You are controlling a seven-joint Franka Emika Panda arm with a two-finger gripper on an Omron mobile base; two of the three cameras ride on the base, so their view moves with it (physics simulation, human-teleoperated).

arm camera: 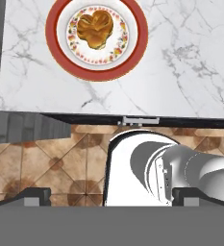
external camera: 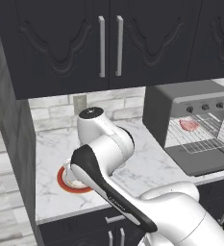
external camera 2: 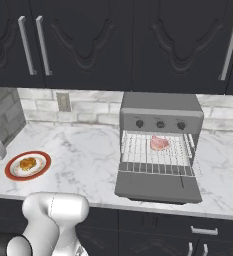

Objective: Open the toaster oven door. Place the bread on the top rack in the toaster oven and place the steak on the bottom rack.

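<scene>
Toaster oven door (external camera 2: pixel 155 185) is down, steak (external camera 2: pixel 159 143) already on a rack inside the toaster oven (external camera 2: pixel 160 117). Bread (arm camera: pixel 95 30) sits on the red-rimmed plate (arm camera: pixel 136 48) at the left end of the counter (external camera 2: pixel 83 150), well apart from the oven. In the hand view it lies ahead, toward the top of the frame, roughly round, no clear long axis. Gripper state: cannot tell, fingertips aren't clear.

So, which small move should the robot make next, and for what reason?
Probably lower the hand toward the bread on the red-rimmed plate to grasp it. The toaster oven door is already down and the steak lies on a rack inside, so the bread remains.
</scene>
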